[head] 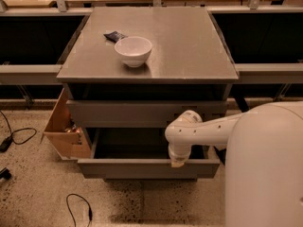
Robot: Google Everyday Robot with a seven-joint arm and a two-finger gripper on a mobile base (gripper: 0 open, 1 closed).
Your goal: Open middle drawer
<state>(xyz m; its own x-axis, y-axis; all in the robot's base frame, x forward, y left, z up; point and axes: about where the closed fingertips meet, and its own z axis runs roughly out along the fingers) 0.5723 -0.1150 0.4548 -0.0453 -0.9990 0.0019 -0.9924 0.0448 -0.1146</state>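
Speckled floor lies under the grey cabinet (189, 46), whose middle drawer (128, 168) stands out toward 6 o'clock with its inside showing. My gripper (177, 161) hooks over the drawer's front rim at 4 o'clock, placed for pulling. Whether it is clamped I cannot tell.

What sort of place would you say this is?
Probably a lab or workshop, not a home: loose cables lie on the speckled floor, a cardboard box sits beside the grey cabinet, and the gripper sits at the front of the open middle drawer.
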